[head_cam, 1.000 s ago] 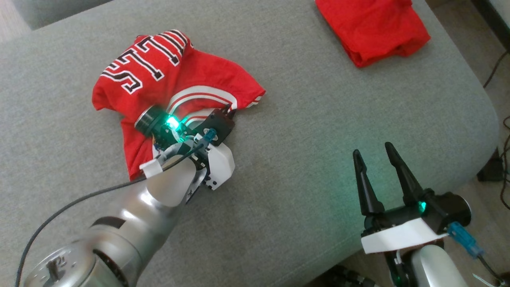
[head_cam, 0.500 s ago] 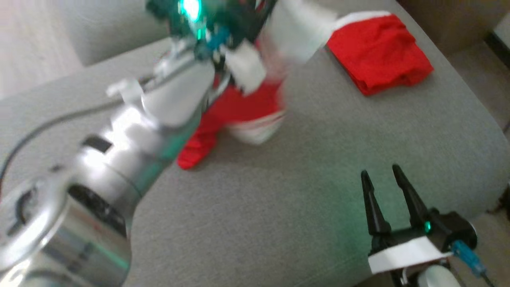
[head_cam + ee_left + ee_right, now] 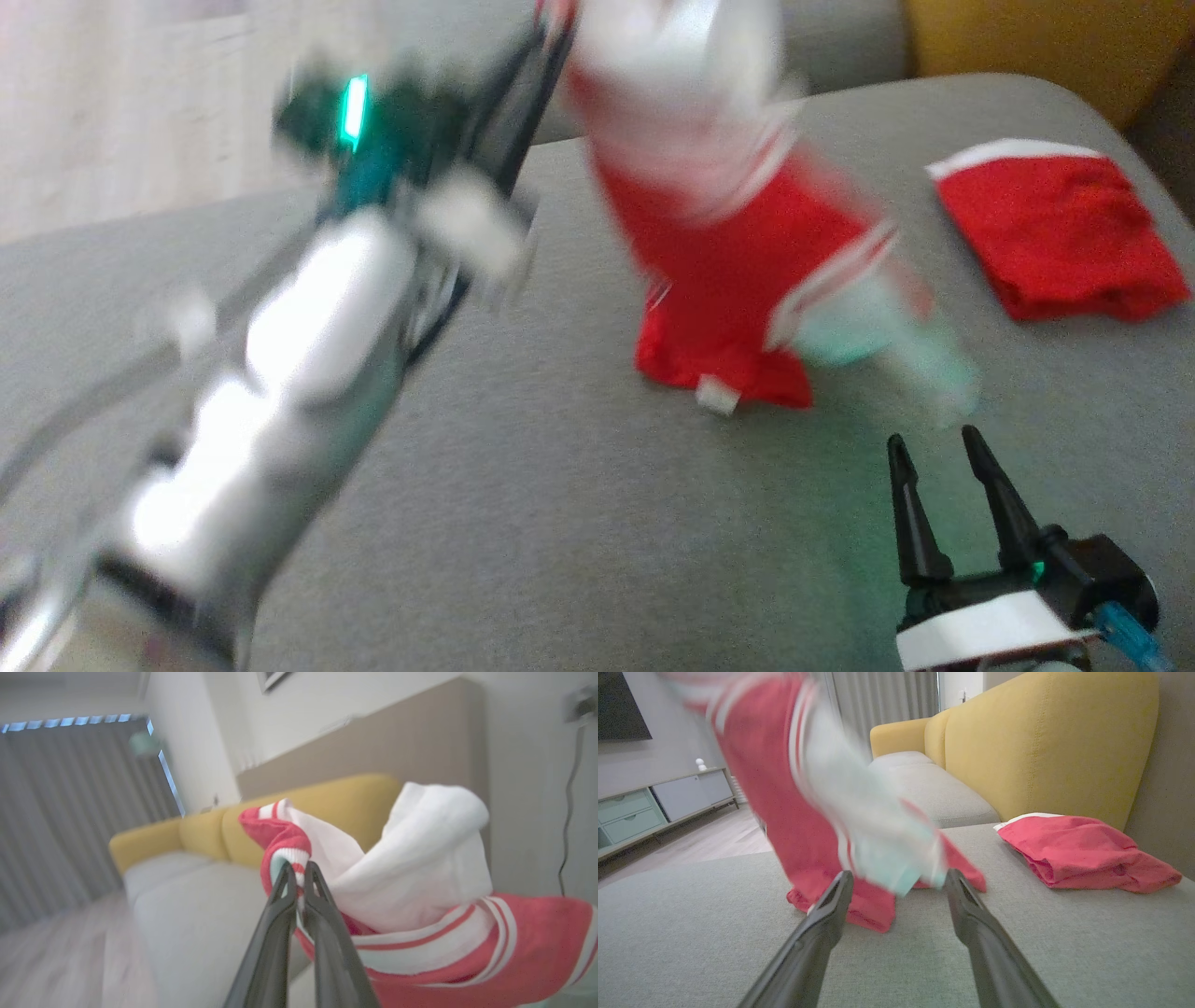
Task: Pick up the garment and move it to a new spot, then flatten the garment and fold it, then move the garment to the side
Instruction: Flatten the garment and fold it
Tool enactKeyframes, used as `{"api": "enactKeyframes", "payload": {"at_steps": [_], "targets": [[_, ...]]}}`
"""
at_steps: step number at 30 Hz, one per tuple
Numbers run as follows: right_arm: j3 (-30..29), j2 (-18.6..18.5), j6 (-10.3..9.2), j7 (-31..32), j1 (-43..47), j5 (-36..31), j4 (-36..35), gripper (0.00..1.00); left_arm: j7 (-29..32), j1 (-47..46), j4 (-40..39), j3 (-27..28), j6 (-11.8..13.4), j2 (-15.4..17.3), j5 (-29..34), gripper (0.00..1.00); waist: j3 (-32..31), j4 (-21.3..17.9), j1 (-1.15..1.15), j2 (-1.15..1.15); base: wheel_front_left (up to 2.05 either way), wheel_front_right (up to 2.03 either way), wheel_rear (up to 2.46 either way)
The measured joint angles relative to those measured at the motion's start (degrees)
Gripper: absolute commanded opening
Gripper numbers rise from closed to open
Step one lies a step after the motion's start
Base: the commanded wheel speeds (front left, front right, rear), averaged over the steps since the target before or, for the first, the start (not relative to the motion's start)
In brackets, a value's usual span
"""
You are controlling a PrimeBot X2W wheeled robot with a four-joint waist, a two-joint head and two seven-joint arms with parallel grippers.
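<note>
Hanging from the left claw (image 3: pixel 299 870), which is pinched shut on a striped edge, the red-and-white garment (image 3: pixel 728 271) is now lifted off the grey cushion (image 3: pixel 560 504). A second ago it lay crumpled there under that claw. Its lower hem rests on the cushion mid-scene, left of the folded red cloth (image 3: pixel 1055 233). Right claw (image 3: pixel 934 437) stays wide and empty, near right. Head camera has shifted; left arm blurred.

A grey cushion (image 3: pixel 560 523) spans the head view; a folded red cloth (image 3: pixel 1055 233) lies upper right, and the blurred jersey (image 3: pixel 728 280) seemingly touches the cushion mid-frame.
</note>
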Motion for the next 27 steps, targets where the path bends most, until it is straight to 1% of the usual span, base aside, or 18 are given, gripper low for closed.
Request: {"api": "enactKeyframes", "payload": {"at_steps": [1,4,6,8,11,12,13,14,15,18,22,25,27], "targets": [[-0.2,0.0,0.0,0.0,0.2,0.0,-0.1,1.0,0.0,4.2,-0.2,0.0,0.2,1.2,-0.1,0.0,-0.1,1.1,0.01,0.0,0.0,0.0,0.0],[-0.7,0.0,0.0,0.0,0.7,-0.3,-0.3,1.0,0.1,16.5,-0.7,0.6,2.2,5.5,-1.5,0.0,0.0,4.2,0.01,0.0,0.0,0.0,0.0],[-0.9,0.0,0.0,0.0,0.7,-1.0,-0.3,1.0,0.1,23.1,-1.4,2.5,3.8,8.1,-2.2,0.0,0.3,5.8,0.01,0.0,0.0,0.0,0.0],[-0.9,0.0,0.0,0.0,0.6,-1.2,-0.4,1.0,0.1,28.1,-2.3,4.6,5.0,10.6,-2.4,0.0,0.8,7.0,0.01,0.0,0.0,0.0,0.0],[-1.3,-0.1,0.0,0.0,0.6,-1.2,-0.4,1.0,0.1,32.3,-4.5,7.6,5.9,12.8,-2.0,0.0,1.7,8.4,0.01,0.0,0.0,0.0,0.0],[-1.4,-0.1,0.0,0.0,0.6,-1.2,-0.4,1.0,0.1,33.0,-5.4,8.8,6.1,13.1,-1.9,0.13,2.0,8.7,0.01,0.0,0.0,0.0,0.0],[-1.4,-0.1,0.0,0.0,0.6,-1.2,-0.4,1.0,0.1,33.6,-6.4,10.1,6.3,13.3,-1.8,0.42,2.4,9.1,0.01,0.0,0.0,0.0,0.0],[-1.4,-0.2,0.0,0.0,0.6,-1.3,-0.5,1.0,0.1,34.0,-7.3,11.3,6.4,13.4,-1.8,0.91,2.7,9.4,0.01,0.0,0.0,0.0,0.0],[-1.4,-0.3,0.0,0.0,0.6,-1.6,-0.5,1.0,0.1,34.3,-7.9,12.0,6.5,13.5,-1.4,1.0,3.0,9.7,0.01,0.0,0.0,0.0,0.0],[-1.4,-0.6,0.0,0.0,0.6,-1.6,-0.5,1.0,0.1,35.7,-8.9,14.0,6.6,13.3,-0.3,1.0,3.8,10.4,0.01,0.0,0.0,0.0,0.0],[-1.1,-0.8,0.0,0.0,0.6,-1.6,-0.5,1.0,0.1,39.6,-10.5,17.8,8.9,12.5,1.5,1.0,4.0,11.0,0.01,0.0,0.0,0.0,0.0],[-1.1,-1.0,0.0,0.0,0.6,-1.6,-0.5,1.0,0.1,43.4,-13.1,20.9,11.0,11.2,3.5,1.0,3.8,11.4,0.01,0.0,0.0,0.0,0.0],[-1.1,-1.2,0.0,0.0,0.6,-1.6,-0.5,1.0,0.1,45.8,-14.8,21.7,11.1,10.0,4.9,1.0,3.6,11.6,0.01,0.0,0.0,0.0,0.0]]}}
